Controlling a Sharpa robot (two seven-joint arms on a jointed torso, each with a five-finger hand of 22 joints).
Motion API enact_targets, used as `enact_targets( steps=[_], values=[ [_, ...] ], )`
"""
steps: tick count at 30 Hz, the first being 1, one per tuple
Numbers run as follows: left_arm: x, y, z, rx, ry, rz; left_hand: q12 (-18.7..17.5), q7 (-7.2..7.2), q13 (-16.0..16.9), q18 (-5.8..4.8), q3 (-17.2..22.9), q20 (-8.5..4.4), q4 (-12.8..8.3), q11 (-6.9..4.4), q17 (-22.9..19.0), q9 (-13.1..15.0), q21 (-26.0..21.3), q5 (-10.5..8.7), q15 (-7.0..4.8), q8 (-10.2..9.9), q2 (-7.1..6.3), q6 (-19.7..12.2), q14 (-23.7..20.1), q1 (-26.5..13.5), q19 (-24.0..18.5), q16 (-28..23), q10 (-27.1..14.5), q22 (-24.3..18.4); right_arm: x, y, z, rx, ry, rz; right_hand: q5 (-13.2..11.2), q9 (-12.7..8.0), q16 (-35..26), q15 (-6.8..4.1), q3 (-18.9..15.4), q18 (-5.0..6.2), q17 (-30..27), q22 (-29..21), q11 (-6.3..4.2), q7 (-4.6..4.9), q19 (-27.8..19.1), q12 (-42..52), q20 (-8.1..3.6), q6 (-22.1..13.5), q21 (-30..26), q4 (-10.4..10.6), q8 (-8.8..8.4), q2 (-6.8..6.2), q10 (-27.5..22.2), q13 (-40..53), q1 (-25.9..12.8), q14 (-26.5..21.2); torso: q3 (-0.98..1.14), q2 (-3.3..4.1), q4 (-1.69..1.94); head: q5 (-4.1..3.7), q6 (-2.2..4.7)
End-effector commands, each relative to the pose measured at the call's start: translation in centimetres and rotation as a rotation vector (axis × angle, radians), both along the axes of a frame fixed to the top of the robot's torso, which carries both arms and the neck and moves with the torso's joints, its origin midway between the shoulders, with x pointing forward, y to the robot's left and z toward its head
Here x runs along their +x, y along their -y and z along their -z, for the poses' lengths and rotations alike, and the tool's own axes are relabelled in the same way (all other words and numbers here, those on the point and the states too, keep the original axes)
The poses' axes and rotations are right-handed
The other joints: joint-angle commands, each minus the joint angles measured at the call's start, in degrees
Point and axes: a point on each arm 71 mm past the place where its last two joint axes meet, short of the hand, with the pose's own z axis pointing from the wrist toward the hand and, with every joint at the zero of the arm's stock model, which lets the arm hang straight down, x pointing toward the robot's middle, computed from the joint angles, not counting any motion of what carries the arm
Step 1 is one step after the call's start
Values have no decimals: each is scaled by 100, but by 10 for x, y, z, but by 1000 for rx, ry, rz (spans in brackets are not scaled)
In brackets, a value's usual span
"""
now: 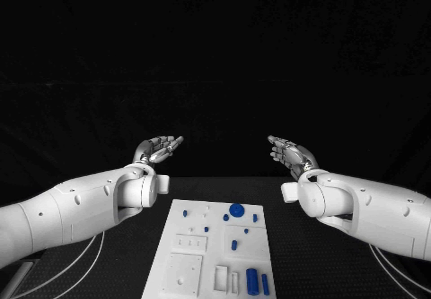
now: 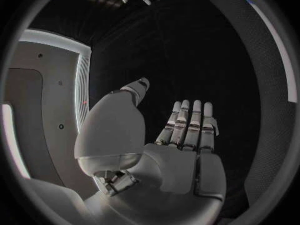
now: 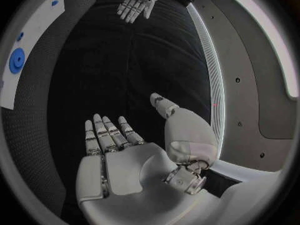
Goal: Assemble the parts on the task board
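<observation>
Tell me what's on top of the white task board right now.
Small blue parts lie on the white task board, including a round blue disc and two blue cylinders. Its nearest edge is cut off.

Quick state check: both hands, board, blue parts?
left hand: open, fingers extended, raised beyond the board, holding nothing
right hand: open, fingers extended, raised beyond the board, holding nothing
task board: flat on the table, untouched
round blue part: on the board's far end
long blue parts: lying side by side at the board's near end
</observation>
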Motion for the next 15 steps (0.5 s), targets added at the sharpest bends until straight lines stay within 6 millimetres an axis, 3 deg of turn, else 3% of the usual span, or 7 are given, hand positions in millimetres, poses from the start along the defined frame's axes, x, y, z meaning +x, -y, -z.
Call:
enact_targets(
  steps=[1,8,10,12,13,14,15],
  values=[
    [11,-1,-2,-33,-96,71,30,32,22,-89,115,10,59,20,127,118,82,46,30,87,-70,151,152,305,130,90,193,317,9,-4,-1,-14,-123,-196,20,43,45,25,75,-40,42,91,27,862,4,21,38,48,22,-17,51,8,69,11,112,73,-1,-1,-1,0,-2],
    [23,-9,-11,-17,-108,66,42,44,28,-89,122,4,63,35,142,130,109,47,32,104,-65,167,180,304,159,116,224,315,24,8,-12,-67,-186,-267,156,256,292,53,14,-21,286,507,43,878,86,105,21,298,126,-218,281,3,536,69,251,442,-1,-1,-1,0,-2],
    [23,-9,-11,-17,-108,66,58,71,35,-89,140,-20,63,65,172,145,161,48,27,126,-55,190,268,310,241,177,282,309,26,9,-14,-76,-195,-277,745,471,512,61,-326,9,500,896,43,874,183,176,5,545,212,-487,506,110,940,115,245,753,-1,-1,-1,0,-2],
    [23,-9,-11,-17,-108,66,93,113,50,-89,159,-41,56,108,196,165,211,53,30,163,-30,248,352,332,342,232,379,304,28,10,-14,-80,-200,-282,897,801,690,42,-509,75,629,1518,7,833,363,324,-37,1009,347,-926,871,197,1657,200,492,1002,-1,-1,-1,0,-2],
    [23,-9,-11,-17,-108,66,116,148,59,-88,163,-59,47,145,209,177,247,56,47,187,-9,289,406,359,422,265,447,299,28,11,-15,-81,-201,-283,902,877,782,52,-430,133,670,2246,-58,720,578,432,-64,1327,502,-1075,1051,146,1912,244,690,1154,-1,-1,-1,0,-2],
    [16,-14,-14,4,-62,132,144,212,69,-89,158,-87,28,212,222,187,278,63,117,212,28,335,468,408,492,301,531,295,41,20,-19,-358,-10,-211,934,926,874,44,-360,192,711,2847,-158,567,813,527,-76,1620,646,-1186,1196,109,2148,278,837,1311,-37,53,38,17,-38],
    [15,-14,-14,10,-59,140,246,369,112,-18,138,-86,-9,419,246,217,294,64,210,287,120,486,585,468,527,365,746,296,41,21,-19,-372,3,-210,905,952,1004,-28,-269,272,770,2955,-245,496,1021,631,-103,1828,733,-1269,1287,60,2393,318,965,1537,-39,64,43,17,-36]
  ],
)
